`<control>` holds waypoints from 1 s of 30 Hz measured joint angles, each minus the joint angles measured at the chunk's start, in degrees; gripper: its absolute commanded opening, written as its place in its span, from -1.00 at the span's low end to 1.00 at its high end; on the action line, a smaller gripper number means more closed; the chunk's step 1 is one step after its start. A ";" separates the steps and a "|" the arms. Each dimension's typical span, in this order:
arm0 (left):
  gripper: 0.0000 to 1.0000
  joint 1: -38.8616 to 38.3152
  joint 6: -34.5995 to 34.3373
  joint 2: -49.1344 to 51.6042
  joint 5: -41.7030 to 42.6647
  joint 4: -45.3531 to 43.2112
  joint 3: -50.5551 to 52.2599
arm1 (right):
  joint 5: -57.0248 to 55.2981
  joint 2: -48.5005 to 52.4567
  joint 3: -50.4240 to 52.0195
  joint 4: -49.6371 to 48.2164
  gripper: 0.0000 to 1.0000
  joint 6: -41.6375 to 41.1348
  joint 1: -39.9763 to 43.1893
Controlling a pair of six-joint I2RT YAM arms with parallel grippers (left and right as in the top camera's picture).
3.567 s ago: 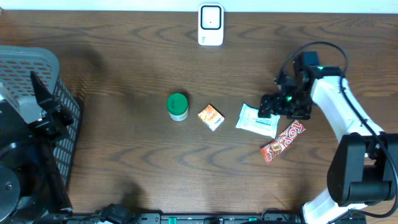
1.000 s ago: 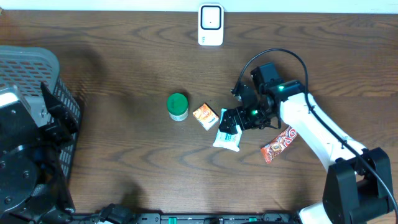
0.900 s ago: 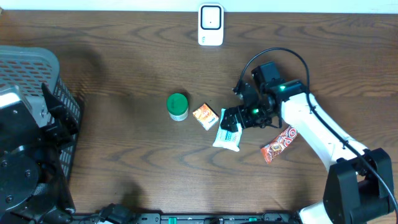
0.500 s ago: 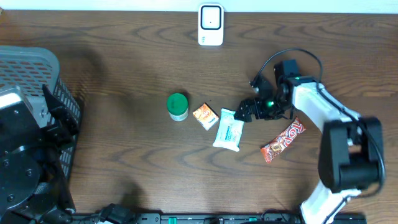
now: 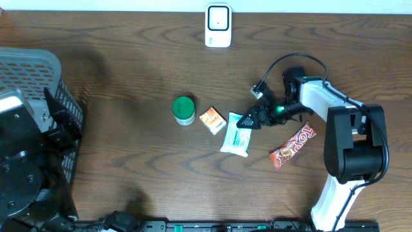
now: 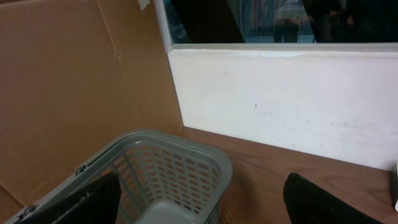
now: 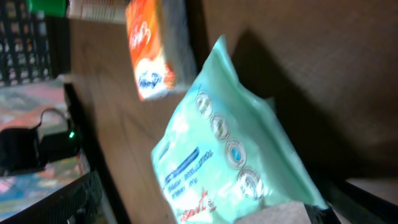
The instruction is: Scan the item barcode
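Table (image 5: 129, 187): the item is laid out but, as I judge it, not yet scanned. Basket (image 5: 38, 71) stands at the left edge. The left gripper (image 6: 205, 202) hangs above it with its fingers spread wide and nothing between them, well apart from the goods. The right gripper (image 5: 248, 120) is low over the table centre with jaws fully apart and nothing grasped, its tip at the upper right corner of the pack (image 5: 237, 135). I take this pale green wipes pack to be the item. It lies flat on the wood, just beside the box, and in the right wrist view it fills the space ahead of the open fingers. Bar (image 5: 293, 146) lies to its right, apart. Scanner (image 5: 218, 26) stands at the far edge, well apart from the pack. Box (image 5: 214, 120) and can (image 5: 184, 110) sit left of the pack. Done: the pack has been shifted left and turned. Left: grasp, lift, carry to the scanner, present the barcode, whose face I cannot see from here.
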State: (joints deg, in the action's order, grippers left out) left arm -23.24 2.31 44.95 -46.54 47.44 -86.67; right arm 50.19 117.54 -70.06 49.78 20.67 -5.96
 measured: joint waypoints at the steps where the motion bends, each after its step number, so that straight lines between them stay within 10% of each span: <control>1: 0.68 0.00 0.00 0.00 0.00 0.00 0.00 | 0.24 0.13 0.07 0.52 0.99 0.63 0.00; 11: 0.68 0.00 -0.02 0.00 0.00 0.90 0.00 | 0.11 1.38 -0.02 -1.73 0.56 2.03 -2.49; 16: 0.68 0.00 -0.02 0.00 -0.11 2.78 0.00 | -1.16 3.39 -0.37 -5.29 -0.98 0.02 -4.94; 30: 0.68 0.00 -0.22 0.00 -0.13 6.08 -0.02 | -6.75 5.14 -4.57 1.66 -0.97 -5.20 -5.60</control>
State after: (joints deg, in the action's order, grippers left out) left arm -23.24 2.09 44.95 -46.68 53.52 -86.70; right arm 43.44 122.67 -74.63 51.44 15.46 -11.55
